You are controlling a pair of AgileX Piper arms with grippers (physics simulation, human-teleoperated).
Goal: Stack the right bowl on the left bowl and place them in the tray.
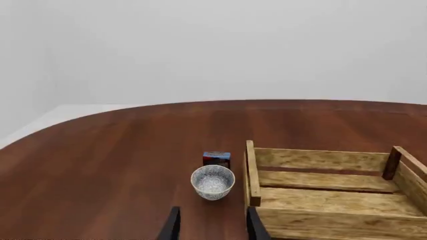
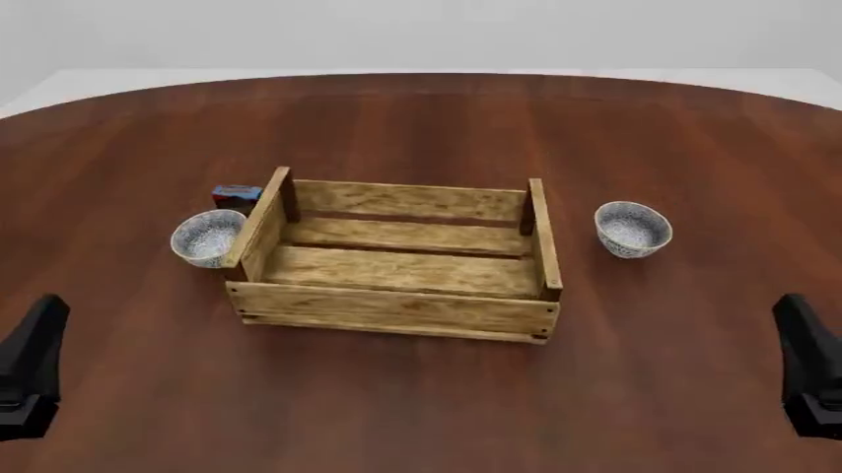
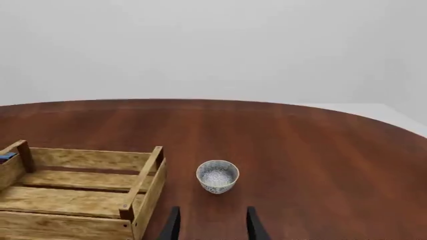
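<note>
Ahead of both sets of fingers, on the dark wooden worktop (image 2: 421, 414), sits the tray (image 2: 394, 305), a light-wood slatted crate with darker corner posts and raised end boards, nothing inside it. Left fingers (image 1: 172, 225) stand apart with open space between them, nothing gripped; the left bowl (image 1: 213, 182) sits upright on the worktop just beyond their tips and slightly toward the tray side, not touched. That bowl rests just beside the tray's left end board; whether it touches the board cannot be told. Behind the left bowl, farther from the fingers, a small blue-and-red box (image 1: 216, 158) stands close against it, partly hidden by the bowl's rim in the front view. Right fingers (image 3: 253, 225) also stand apart, holding nothing; the right bowl (image 3: 217, 176) sits upright straight beyond the gap between them, apart from the tips. Right bowl lies near the tray's right end board with a clear strip of worktop between bowl and board. From the front camera, the left gripper (image 2: 32, 370) and right gripper (image 2: 809, 365) show only as dark shapes at the near corners, well back from tray and bowls. Bowls are well apart, with the tray between them, each on its own side.
</note>
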